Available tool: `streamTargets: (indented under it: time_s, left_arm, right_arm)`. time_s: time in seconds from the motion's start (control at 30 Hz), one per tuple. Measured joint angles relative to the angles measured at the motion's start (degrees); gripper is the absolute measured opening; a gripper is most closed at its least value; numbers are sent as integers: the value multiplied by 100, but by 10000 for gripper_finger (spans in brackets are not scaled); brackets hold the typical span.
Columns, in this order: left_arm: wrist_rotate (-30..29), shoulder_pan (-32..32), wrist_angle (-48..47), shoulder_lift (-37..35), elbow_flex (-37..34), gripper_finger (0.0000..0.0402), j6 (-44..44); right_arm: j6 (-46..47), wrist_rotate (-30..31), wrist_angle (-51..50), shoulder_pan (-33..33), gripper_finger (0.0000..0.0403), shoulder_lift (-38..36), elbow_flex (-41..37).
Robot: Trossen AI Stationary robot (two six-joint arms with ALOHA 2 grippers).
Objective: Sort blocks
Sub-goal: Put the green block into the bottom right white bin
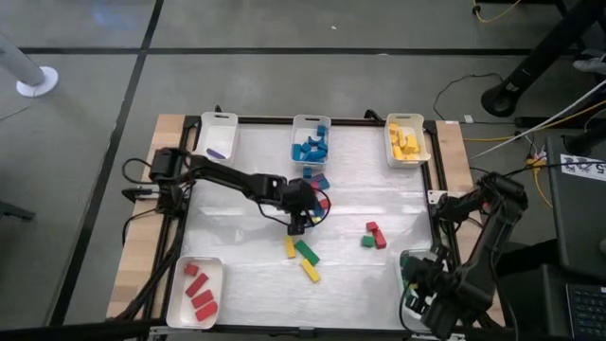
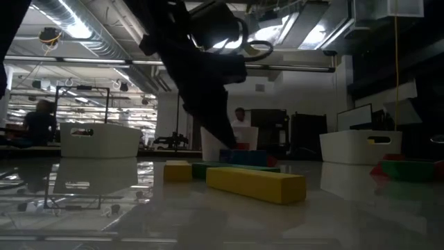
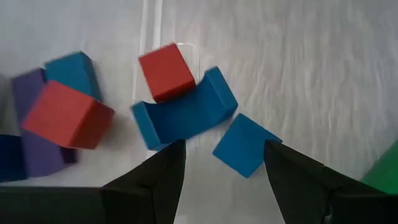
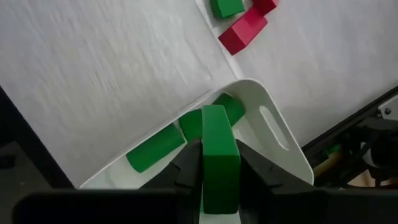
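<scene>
Right gripper is clamped on a green block right over the white tray — I'd lower it before letting go, while the left gripper hangs spread and empty over a blue cube.

From above, the right pincer is lost under its own arm, and the white tray beneath it shows only a sliver of rim. The left pincer covers whatever sits directly under it, so the blocks bunched there are partly hidden. In the left wrist view, a purple block lies half behind a red cube, and a dark blue piece and a green one are cut by the frame's edges. At worktop level, the left arm is only a dark silhouette.
</scene>
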Motion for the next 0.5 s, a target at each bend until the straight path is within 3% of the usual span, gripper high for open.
streamTargets:
  time_s: [0.3, 0.5]
  left_arm:
    - [-7, -93, 6, 51, 0, 205, 7]
    - [-24, -31, 229, 42, 0, 205, 5]
  right_arm:
    - [4, -109, 54, -13, 70, 250, 0]
    - [307, -311, -87, -13, 111, 342, 0]
